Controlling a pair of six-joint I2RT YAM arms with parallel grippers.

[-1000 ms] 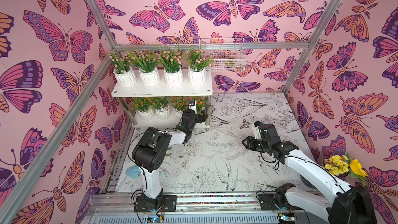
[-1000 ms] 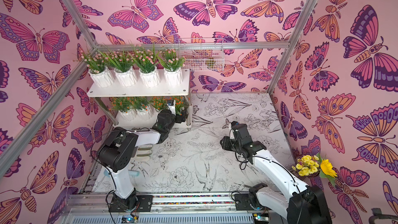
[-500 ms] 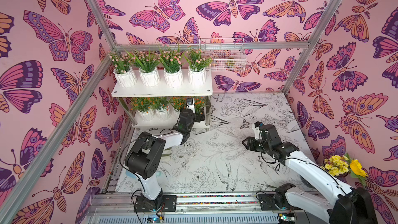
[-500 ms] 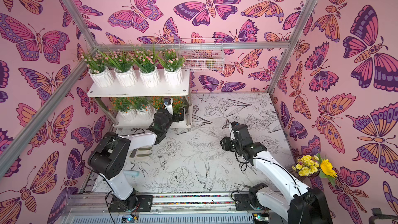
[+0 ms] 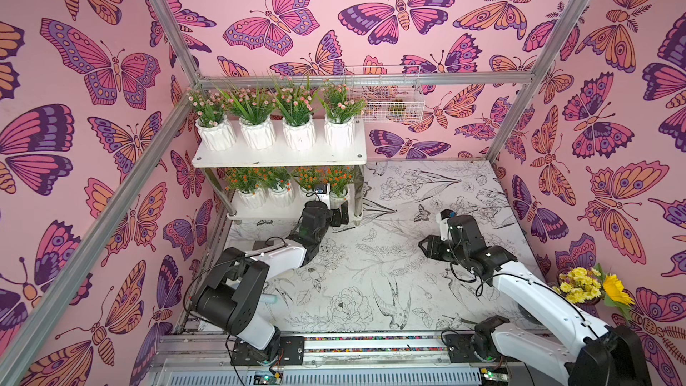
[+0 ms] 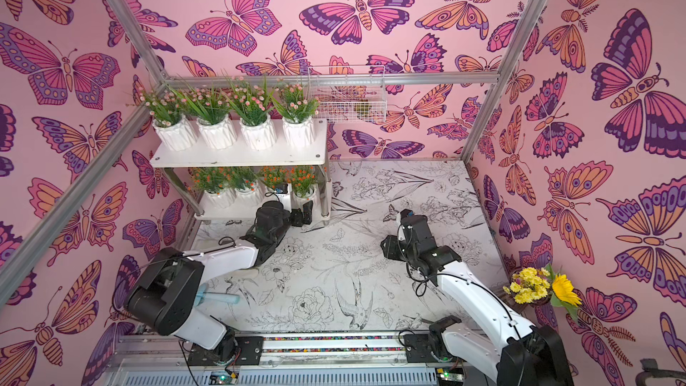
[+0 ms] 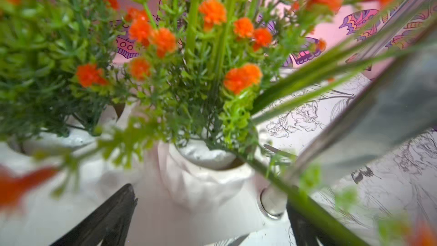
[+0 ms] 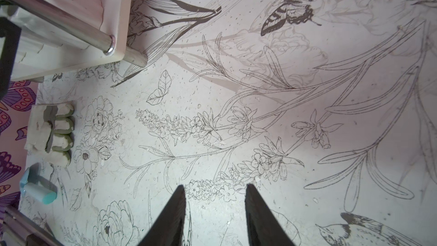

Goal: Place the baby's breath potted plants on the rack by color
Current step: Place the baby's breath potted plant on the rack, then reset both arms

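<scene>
The rack (image 5: pixel 278 159) (image 6: pixel 237 159) stands at the back left. Its top board carries a row of baby's breath potted plants with pink blooms (image 5: pixel 274 105) in white pots. Orange-bloomed ones (image 5: pixel 289 180) (image 6: pixel 252 178) fill the lower board. My left gripper (image 5: pixel 336 211) (image 6: pixel 300 214) (image 7: pixel 210 199) is open at the front of the lower board. The rightmost orange pot (image 7: pixel 203 181) (image 5: pixel 338 194) stands on the board between its wide-apart fingers, with a gap on each side. My right gripper (image 5: pixel 427 246) (image 6: pixel 386 248) (image 8: pixel 214 186) hangs open and empty over the mid table.
A white wire basket (image 5: pixel 386 98) hangs on the back wall beside the rack. A yellow sunflower bunch (image 5: pixel 594 287) sits at the right wall. A light blue cylinder (image 6: pixel 219 297) (image 8: pixel 39 190) lies near the left arm's base. The rack's silver leg (image 7: pixel 272 202) is beside my left fingers.
My left gripper opened a little wider and drew back a little toward the front. My right gripper's jaws opened somewhat wider.
</scene>
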